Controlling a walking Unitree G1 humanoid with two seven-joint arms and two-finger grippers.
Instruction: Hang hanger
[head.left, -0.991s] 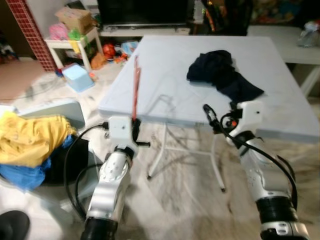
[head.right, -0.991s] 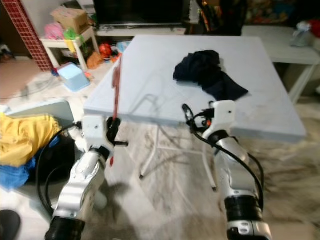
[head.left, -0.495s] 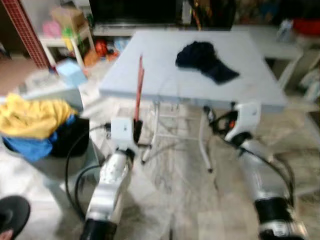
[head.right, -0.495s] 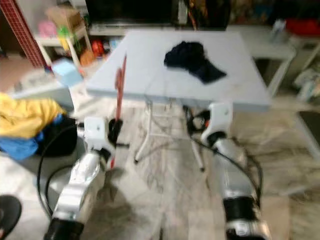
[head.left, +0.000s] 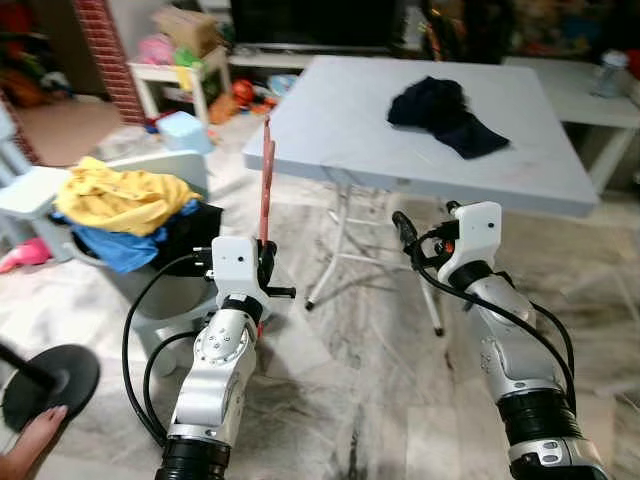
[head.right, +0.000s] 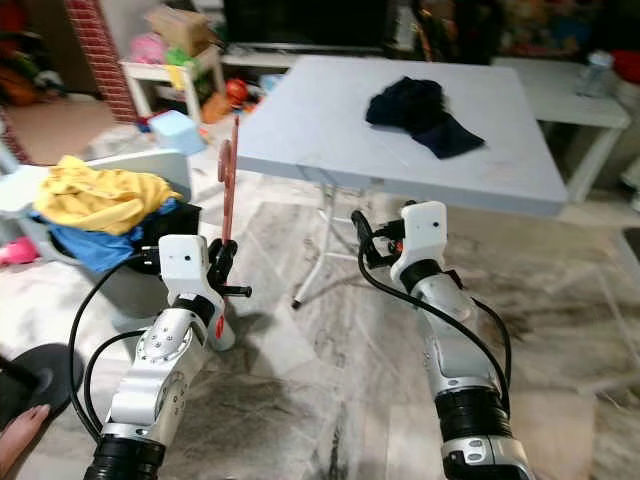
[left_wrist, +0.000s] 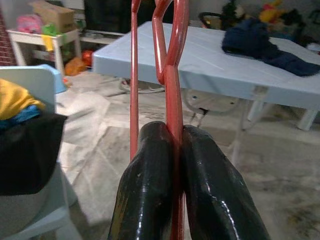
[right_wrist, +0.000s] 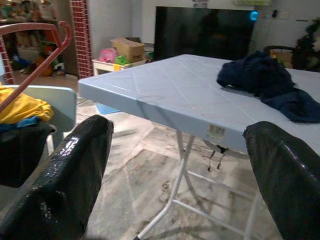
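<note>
Red hanger standing upright, clenched in your left gripper, near left of folding table. You are carrying it; hanging not yet done, no rail in sight. Your right gripper is hovering with fingers spread, holding nothing. Dark garment lying far on table. Laundry basket with yellow clothes sitting left; table legs standing ahead.

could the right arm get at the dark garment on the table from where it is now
Probably not yet: the right end effector hangs open short of the table, with the dark garment lying well back from the near edge.
</note>
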